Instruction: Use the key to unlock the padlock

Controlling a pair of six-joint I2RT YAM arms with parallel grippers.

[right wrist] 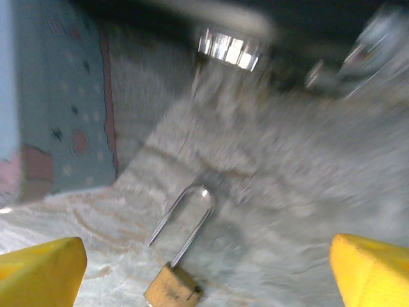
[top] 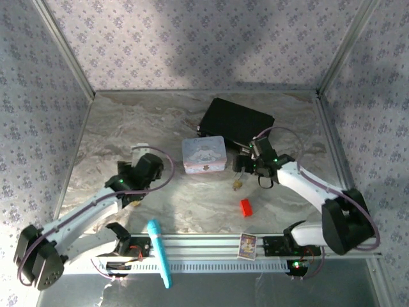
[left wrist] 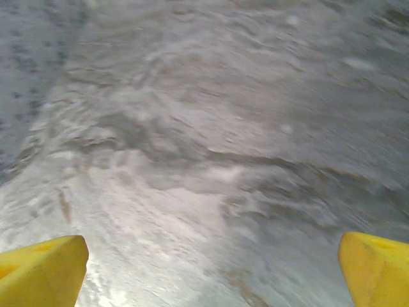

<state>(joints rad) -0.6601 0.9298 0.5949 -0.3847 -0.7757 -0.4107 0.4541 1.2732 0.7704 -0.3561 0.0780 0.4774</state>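
- Looking down from the left wrist: the left gripper [left wrist: 214, 272] has its yellow fingertips [left wrist: 41, 272] spread wide, one at each lower corner of the frame, with nothing between them; below lies the bare marbled table [left wrist: 211, 160], smeared by blur; a strip of patterned wall [left wrist: 25, 64] shows at the upper left.
- Moving to the right wrist: the right gripper [right wrist: 206, 272] is also spread wide and grips nothing; the padlock [right wrist: 172, 289] lies flat on the table between the two fingertips, a little toward the left of the frame and touching neither; its brass body sits at the bottom edge and its thin silvery shackle points away from the camera; blur hides whether the shackle is latched; the pastel tin [right wrist: 64, 115] stands beyond it on the left of the frame.
- Seen from the top external camera: the padlock is a small gold speck right of the table's middle, near the tin's near right corner and just ahead of the right gripper's tip; the red block [top: 246, 207] lies nearer the arms, apart from the padlock; the black box [top: 236, 121] sits behind the tin, toward the far wall; the left arm reaches over the left part of the table, its gripper left of the tin and well apart from the padlock; a turquoise pen [top: 160, 252] lies across the metal rail [top: 211, 246] at the near edge; a small picture card [top: 247, 245] rests on that rail.
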